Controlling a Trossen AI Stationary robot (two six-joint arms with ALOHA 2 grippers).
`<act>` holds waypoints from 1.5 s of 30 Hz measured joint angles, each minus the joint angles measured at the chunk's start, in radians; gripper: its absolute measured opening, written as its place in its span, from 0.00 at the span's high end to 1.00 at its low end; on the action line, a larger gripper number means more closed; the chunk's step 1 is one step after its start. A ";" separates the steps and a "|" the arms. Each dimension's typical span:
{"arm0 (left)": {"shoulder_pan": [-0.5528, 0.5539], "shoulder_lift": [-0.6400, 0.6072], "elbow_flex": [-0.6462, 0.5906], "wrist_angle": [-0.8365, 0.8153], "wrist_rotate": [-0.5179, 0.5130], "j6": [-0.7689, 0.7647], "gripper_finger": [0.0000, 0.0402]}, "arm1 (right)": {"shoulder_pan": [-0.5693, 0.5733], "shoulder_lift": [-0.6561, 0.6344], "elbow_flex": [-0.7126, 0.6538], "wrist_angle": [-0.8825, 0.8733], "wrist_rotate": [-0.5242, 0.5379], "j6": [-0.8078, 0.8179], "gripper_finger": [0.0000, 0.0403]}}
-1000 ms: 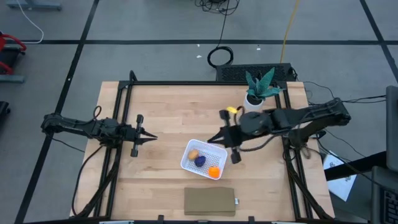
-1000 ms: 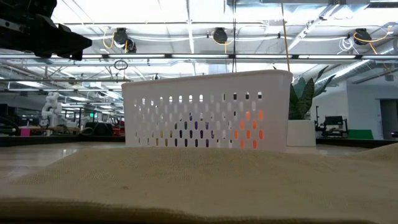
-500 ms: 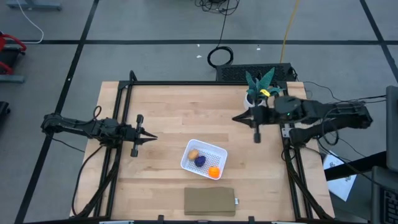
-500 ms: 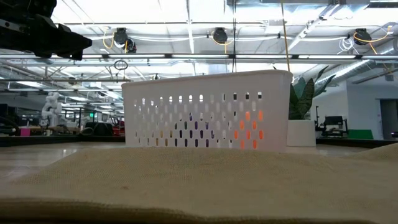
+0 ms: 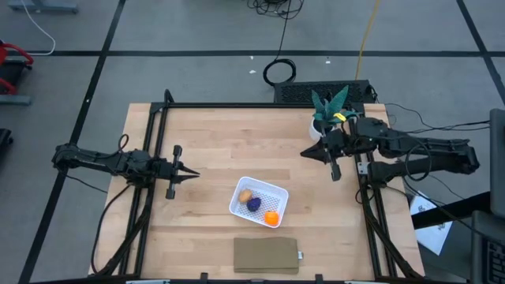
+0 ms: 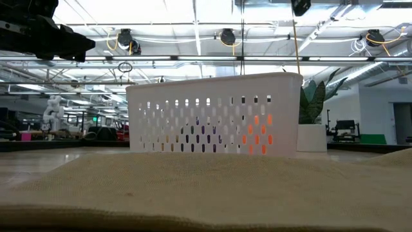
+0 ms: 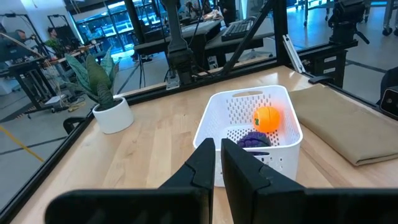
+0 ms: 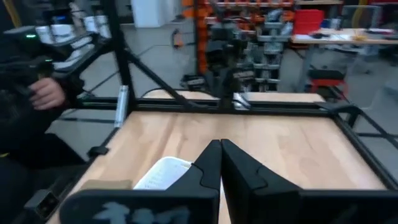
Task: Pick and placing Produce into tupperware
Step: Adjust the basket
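The white perforated tupperware [image 5: 258,201] stands on the table's near middle, and all three pieces of produce lie in it: tan-brown [image 5: 245,195], dark purple [image 5: 254,204] and bright orange [image 5: 271,218]. The left wrist view shows the tupperware [image 7: 249,124] with the orange piece [image 7: 266,118] and the purple piece [image 7: 253,140]; the tan one is hidden there. My left gripper [image 5: 195,174] hovers shut left of the tupperware. My right gripper [image 5: 304,154] is shut, above the table to the tupperware's far right, beside the plant. The right wrist view shows its closed fingers [image 8: 219,149].
A flat brown pad [image 5: 266,255] lies at the near edge, filling the low view's foreground [image 6: 206,187]. A green potted plant [image 5: 327,114] stands at the far right, close to my right arm. Black frame rails [image 5: 237,106] run along the table's edges.
My right gripper has drawn back from just above the tupperware's far right corner toward the table's right and far side, stopping beside the plant. The tupperware and the three pieces in it have stayed put.
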 joint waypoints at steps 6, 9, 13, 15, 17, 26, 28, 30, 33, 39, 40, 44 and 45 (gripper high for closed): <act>0.000 0.000 0.000 0.000 0.000 0.001 0.92 | 0.001 -0.043 -0.034 0.004 0.046 0.019 1.00; 0.000 0.000 0.000 0.000 0.000 0.001 0.92 | 0.010 -0.062 -0.047 -0.021 0.055 -0.004 1.00; 0.000 0.000 0.000 0.000 0.000 0.001 0.92 | 0.016 -0.083 -0.054 -0.112 0.053 -0.037 1.00; 0.000 0.000 0.000 0.000 0.000 0.001 0.92 | 0.017 -0.097 -0.069 -0.124 0.053 -0.045 1.00; 0.000 0.000 0.000 0.000 0.000 0.001 0.92 | 0.017 -0.119 -0.090 -0.104 0.053 -0.047 1.00; 0.000 0.000 0.000 0.000 0.000 0.002 0.92 | 0.016 -0.257 -0.189 -0.013 0.053 -0.076 1.00; 0.000 0.000 0.000 0.000 0.000 0.002 0.92 | 0.014 -0.281 -0.220 0.003 0.054 -0.077 1.00; 0.000 0.000 0.000 0.000 0.000 0.002 0.92 | 0.014 -0.304 -0.253 0.013 0.055 -0.077 1.00; 0.000 0.000 0.000 0.000 0.000 0.002 0.92 | 0.014 -0.339 -0.312 0.013 0.057 -0.081 1.00; 0.000 0.000 0.000 -0.002 0.000 0.002 0.92 | 0.014 -0.401 -0.414 0.107 0.178 -0.056 1.00; 0.000 0.000 0.000 -0.002 0.000 0.002 0.92 | 0.014 -0.407 -0.428 0.122 0.182 -0.066 1.00; 0.000 0.000 0.000 -0.008 0.000 0.003 0.92 | 0.015 -0.416 -0.478 0.171 0.179 -0.082 1.00; 0.000 0.000 0.000 -0.008 0.000 0.006 0.92 | 0.015 -0.416 -0.493 0.188 0.179 -0.082 1.00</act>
